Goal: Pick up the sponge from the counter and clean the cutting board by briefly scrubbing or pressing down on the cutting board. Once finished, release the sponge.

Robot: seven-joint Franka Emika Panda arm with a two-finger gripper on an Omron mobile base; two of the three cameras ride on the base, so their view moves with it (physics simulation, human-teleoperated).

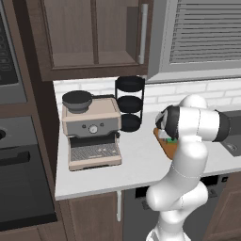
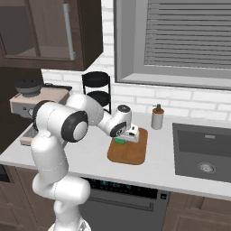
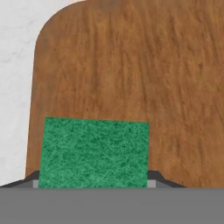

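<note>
Left base view: I am looking past the arm's big white elbow, which is covering most of the board [image 1: 165,145], so I am seeing only an orange-brown strip of it on the counter [image 1: 136,162] and a speck of green that is the sponge [image 1: 170,140]. The gripper itself is hiding behind the arm here. The coffee machine [image 1: 91,129] is standing well to the left, with bare counter between it and the board; the black tiered rack [image 1: 130,102] is sitting at the backsplash.

Right base view: the gripper [image 2: 122,139] is sitting low over the board's [image 2: 133,151] left far part, with the sponge [image 2: 119,140] under it, touching the wood. The near and right parts of the board are lying open. The soap bottle [image 2: 157,117] is standing behind the board's far right corner, and the sink [image 2: 203,151] is lying off to the right, apart from the board's edge. The jaws are too small to read here.

Hand view: the sponge's [image 3: 94,152] green face is lying between the dark fingertips [image 3: 158,178], which are pressing on it from both sides, so I am reading the gripper as clamped on the sponge. Board [image 3: 144,83] is spreading ahead; its rounded corner and a strip of counter [image 3: 15,65] are showing at the left.
</note>
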